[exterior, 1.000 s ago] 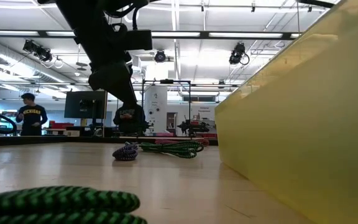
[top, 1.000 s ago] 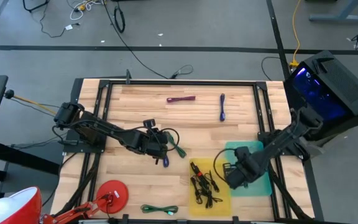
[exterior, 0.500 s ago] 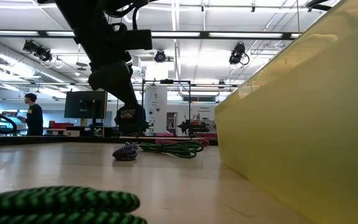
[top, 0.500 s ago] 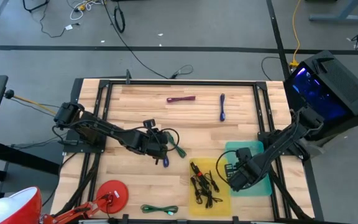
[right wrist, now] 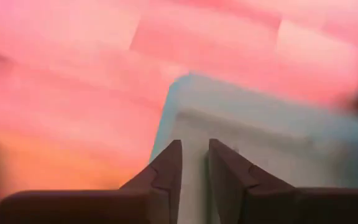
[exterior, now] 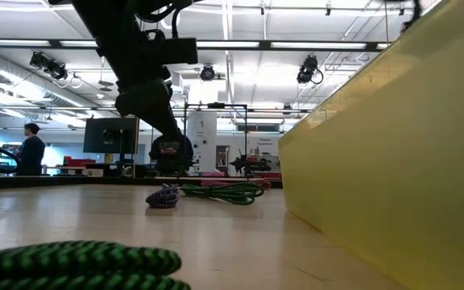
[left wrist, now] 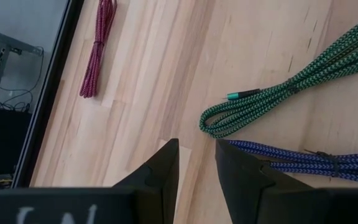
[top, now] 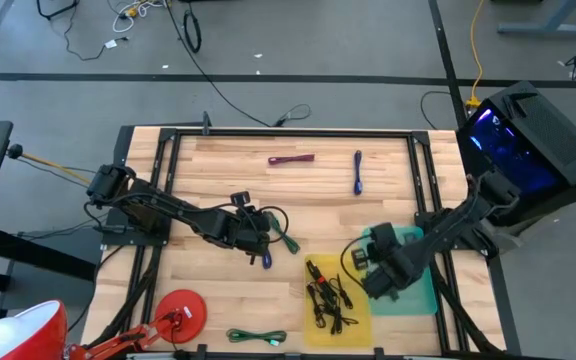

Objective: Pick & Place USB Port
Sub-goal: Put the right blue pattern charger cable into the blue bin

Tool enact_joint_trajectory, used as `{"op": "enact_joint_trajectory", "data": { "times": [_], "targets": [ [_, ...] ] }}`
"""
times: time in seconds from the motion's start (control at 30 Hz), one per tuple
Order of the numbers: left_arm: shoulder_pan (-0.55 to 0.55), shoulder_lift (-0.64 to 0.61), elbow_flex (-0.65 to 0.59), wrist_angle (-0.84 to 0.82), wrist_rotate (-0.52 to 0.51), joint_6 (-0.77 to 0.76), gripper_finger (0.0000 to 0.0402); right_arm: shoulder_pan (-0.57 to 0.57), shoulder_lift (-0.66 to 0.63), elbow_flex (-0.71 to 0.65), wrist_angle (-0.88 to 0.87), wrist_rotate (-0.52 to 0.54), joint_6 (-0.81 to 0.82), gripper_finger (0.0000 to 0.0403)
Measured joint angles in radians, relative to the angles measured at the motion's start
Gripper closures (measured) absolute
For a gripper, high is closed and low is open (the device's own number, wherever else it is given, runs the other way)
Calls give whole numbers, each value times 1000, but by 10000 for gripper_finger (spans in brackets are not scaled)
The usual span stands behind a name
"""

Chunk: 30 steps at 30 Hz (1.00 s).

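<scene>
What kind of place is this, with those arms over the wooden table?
Probably a robotics lab or workshop in a large open hall. The wooden table sits in a metal frame, cables trail across the bare concrete floor, and the low view shows exposed ceiling ducts and a monitor behind.

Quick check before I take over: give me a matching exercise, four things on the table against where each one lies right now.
Things:
1. maroon cable
2. black cables
3. red disc
4. right gripper

Places:
A. near edge, left of the coiled green cable
B. far side, left of the blue cable
C. over the teal tray
D. in the yellow tray

Pairs: 1-B, 2-D, 3-A, 4-C
</scene>
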Motion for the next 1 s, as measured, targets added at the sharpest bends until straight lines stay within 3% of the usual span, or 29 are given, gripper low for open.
{"op": "enact_joint_trajectory", "data": {
  "times": [0.23, 0.47, 0.57, 0.8, 1.0],
  "targets": [
    [0, 0, 0, 23, 2, -4, 289, -254, -38, 0, -13, 36, -254, 334],
    [0, 0, 0, 27, 10, -5, 289, -528, -73, 0, 272, 97, -841, 328],
    [0, 0, 0, 26, 38, -5, 289, -650, -75, 0, 363, 92, -1012, 319],
    [0, 0, 0, 26, 80, -6, 289, -900, -72, 0, 423, -4, -1181, 296],
    [0, 0, 0, 28, 80, -6, 289, -1028, -72, 0, 482, -88, -1280, 254]
  ]
}}
